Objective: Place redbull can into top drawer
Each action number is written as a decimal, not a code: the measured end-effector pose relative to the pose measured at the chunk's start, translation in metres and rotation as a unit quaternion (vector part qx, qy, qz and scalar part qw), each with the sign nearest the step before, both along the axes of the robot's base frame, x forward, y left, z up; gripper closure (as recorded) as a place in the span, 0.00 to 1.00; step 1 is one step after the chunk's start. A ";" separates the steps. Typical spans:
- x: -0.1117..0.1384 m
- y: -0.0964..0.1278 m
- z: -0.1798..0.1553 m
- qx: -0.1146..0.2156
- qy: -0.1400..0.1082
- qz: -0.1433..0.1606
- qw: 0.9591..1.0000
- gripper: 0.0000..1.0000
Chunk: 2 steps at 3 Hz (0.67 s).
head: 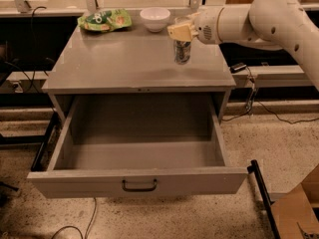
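The redbull can (182,52) is a slim silver can held upright in my gripper (181,34), just above the right part of the grey cabinet top (124,59). The gripper's cream fingers (179,32) are shut on the can's upper end, with the white arm reaching in from the right. The top drawer (139,183) is pulled wide open below the cabinet top, in front of and lower than the can. Its inside is empty and its dark bar handle (139,185) faces me.
A white bowl (155,19) and a green snack bag (104,20) sit at the back of the cabinet top. A cardboard box (299,213) and a black bar (261,193) are on the floor at the right. Cables lie on the floor.
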<state>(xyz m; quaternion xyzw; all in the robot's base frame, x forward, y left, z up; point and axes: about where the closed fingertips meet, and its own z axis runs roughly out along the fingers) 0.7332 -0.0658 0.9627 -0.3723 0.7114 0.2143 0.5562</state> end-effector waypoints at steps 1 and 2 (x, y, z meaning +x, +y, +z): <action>-0.067 0.029 0.001 0.001 0.011 0.084 0.996 1.00; -0.138 0.065 -0.026 0.006 0.043 0.157 0.987 1.00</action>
